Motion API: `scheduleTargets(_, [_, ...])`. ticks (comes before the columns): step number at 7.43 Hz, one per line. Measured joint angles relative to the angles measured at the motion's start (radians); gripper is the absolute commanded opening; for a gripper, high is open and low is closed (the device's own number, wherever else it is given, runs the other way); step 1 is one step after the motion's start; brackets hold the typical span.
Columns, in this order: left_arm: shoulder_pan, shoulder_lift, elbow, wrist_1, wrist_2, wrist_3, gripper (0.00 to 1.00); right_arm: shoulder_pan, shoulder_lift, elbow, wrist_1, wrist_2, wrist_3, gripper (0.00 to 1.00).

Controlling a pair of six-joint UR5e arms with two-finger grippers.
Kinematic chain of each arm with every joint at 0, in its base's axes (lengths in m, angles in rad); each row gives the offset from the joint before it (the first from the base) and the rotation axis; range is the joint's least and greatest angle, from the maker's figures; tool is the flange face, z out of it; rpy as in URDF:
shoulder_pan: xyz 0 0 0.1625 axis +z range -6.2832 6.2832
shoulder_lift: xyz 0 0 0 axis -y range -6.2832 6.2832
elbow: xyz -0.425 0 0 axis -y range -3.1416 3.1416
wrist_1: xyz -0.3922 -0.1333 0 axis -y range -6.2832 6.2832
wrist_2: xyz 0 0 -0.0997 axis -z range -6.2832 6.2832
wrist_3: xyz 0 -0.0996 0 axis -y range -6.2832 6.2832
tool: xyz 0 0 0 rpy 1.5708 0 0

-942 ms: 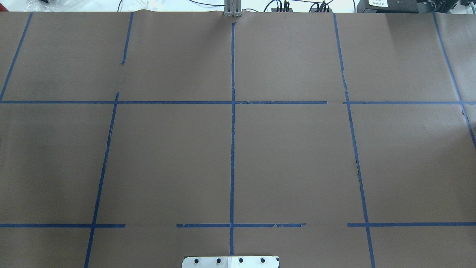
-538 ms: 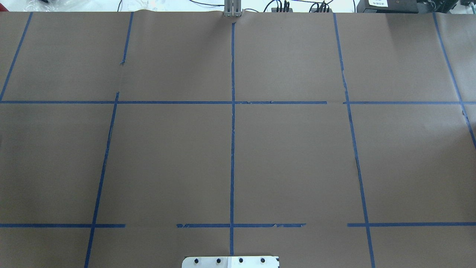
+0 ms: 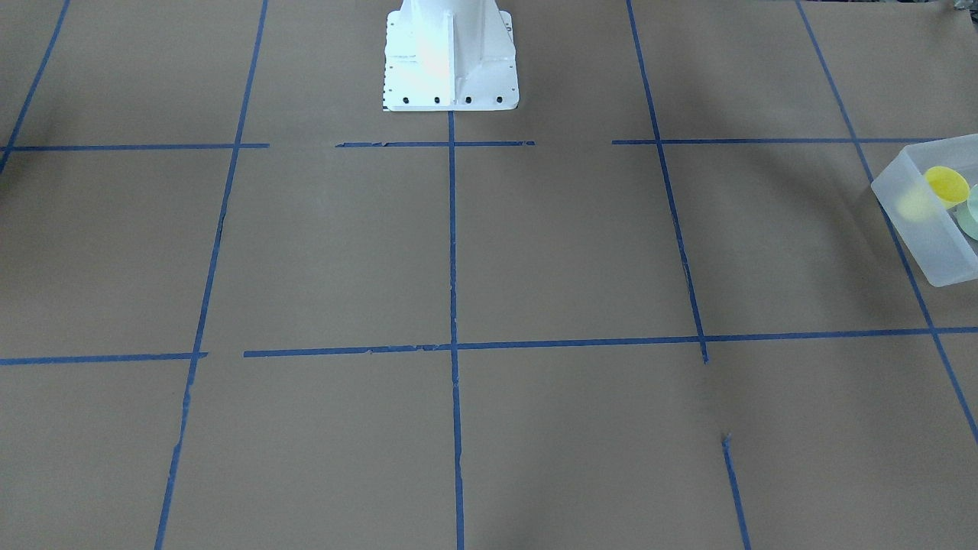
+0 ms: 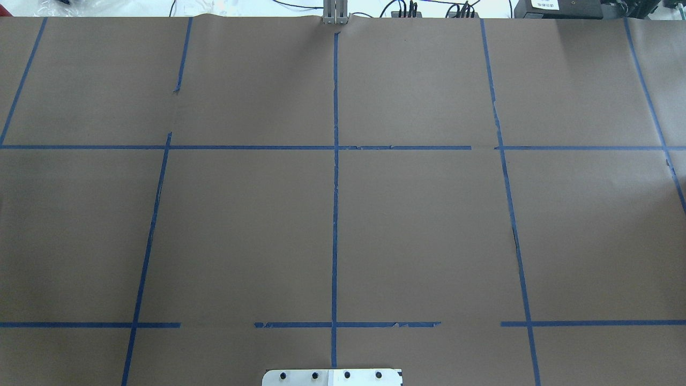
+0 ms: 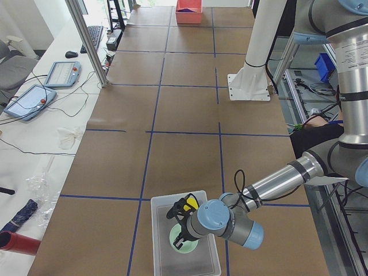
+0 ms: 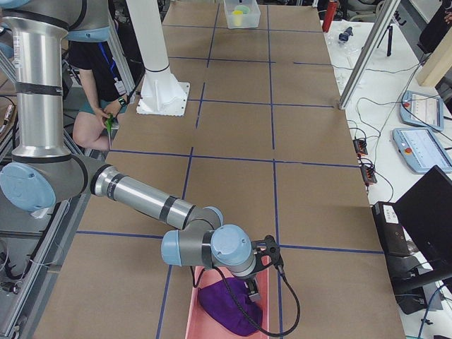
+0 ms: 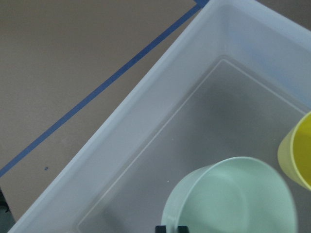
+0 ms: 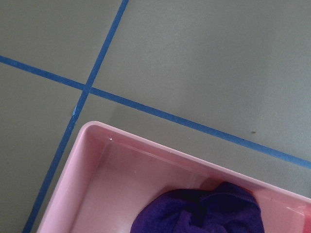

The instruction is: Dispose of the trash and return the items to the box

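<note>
The frosted-white box (image 5: 156, 236) stands at the table's end on my left; it also shows in the front-facing view (image 3: 917, 229) and the left wrist view (image 7: 146, 111). The yellow cup (image 5: 191, 202) (image 7: 297, 155) (image 3: 946, 186) and the mint-green bowl (image 5: 187, 246) (image 7: 233, 199) (image 3: 972, 218) sit inside it, side by side. My left gripper (image 5: 178, 227) hangs over the bowl inside the box; it is partly open. My right gripper (image 6: 251, 291) is over a pink bin (image 6: 205, 321) holding a purple cloth (image 6: 226, 305); I cannot tell its state.
The pink bin (image 8: 121, 141) with the purple cloth (image 8: 204, 211) is at the table's end on my right. The robot's white base (image 3: 451, 61) stands at mid-table. Brown paper with blue tape lines (image 4: 335, 214) covers the table. Tablets and cables lie beyond the far edge.
</note>
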Motion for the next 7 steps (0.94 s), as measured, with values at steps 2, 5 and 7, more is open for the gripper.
scheduleTargets(2, [0.006, -0.006, -0.116, 0.044, 0.001, -0.120, 1.00, -0.008, 0.002, 0.009, 0.019, 0.007, 0.080, 1.00])
scheduleTargets(5, [0.002, -0.043, -0.430, 0.441, 0.006, -0.220, 1.00, -0.024, 0.007, 0.058, 0.011, 0.012, 0.147, 1.00])
scheduleTargets(7, [-0.004, -0.089, -0.534, 0.688, 0.005, -0.230, 1.00, -0.057, 0.003, 0.109, -0.064, 0.009, 0.167, 1.00])
